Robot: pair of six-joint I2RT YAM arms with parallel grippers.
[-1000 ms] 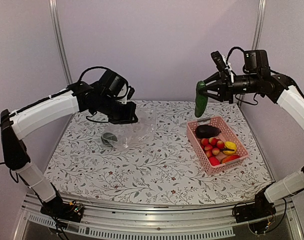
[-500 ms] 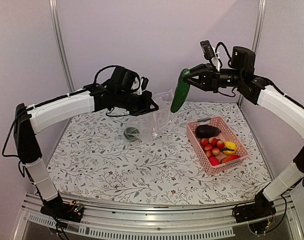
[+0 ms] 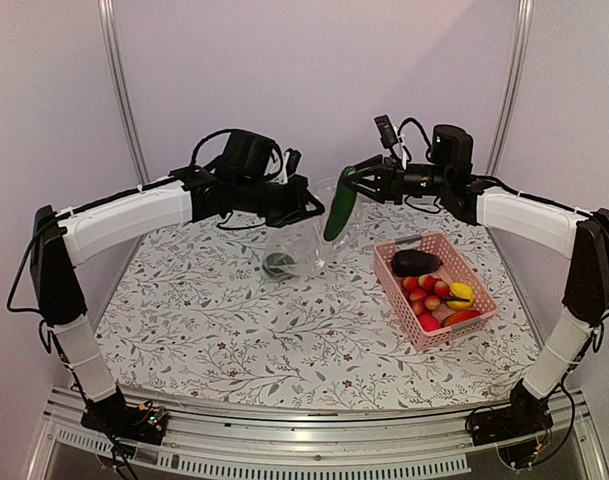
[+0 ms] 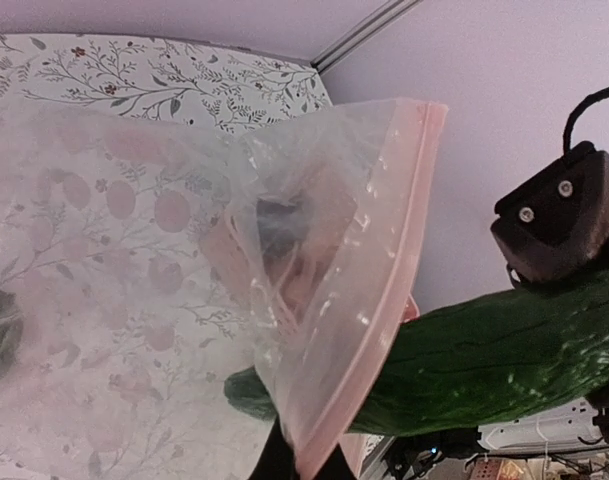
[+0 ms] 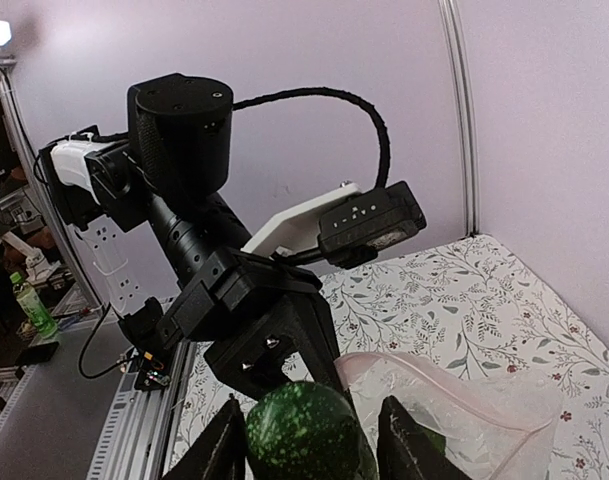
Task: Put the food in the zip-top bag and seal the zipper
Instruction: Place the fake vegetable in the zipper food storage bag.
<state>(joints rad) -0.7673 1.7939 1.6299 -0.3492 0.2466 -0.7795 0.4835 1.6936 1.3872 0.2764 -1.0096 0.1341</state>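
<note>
Above the far middle of the flower-patterned table (image 3: 204,320), the left gripper (image 3: 302,207) is pinching the mouth edge of the zip-top bag (image 3: 306,243), its jaws closed tight on the film, and the clear bag is hanging raised with its lower part sagging toward the tabletop. The zipper (image 4: 385,268), a pink-tinted strip, is running unsealed along the lifted edge. A round dark green piece (image 3: 278,264) is lying low inside the bag. From the right, the right gripper (image 3: 352,181) is gripping the top end of a dark green cucumber (image 3: 336,213), its fingers (image 5: 222,445) partly parted and pressing on either side. The cucumber is hanging tilted, its lower tip meeting the bag's mouth; whether the tip is inside or just behind the film is not clear. To the right, the pink basket (image 3: 388,272) is sitting on the table, well apart from the bag, holding a dark eggplant (image 3: 415,262) at its far end, red cherry tomatoes (image 3: 424,291) in the middle and a yellow piece (image 3: 461,294) nearer the right wall.
</note>
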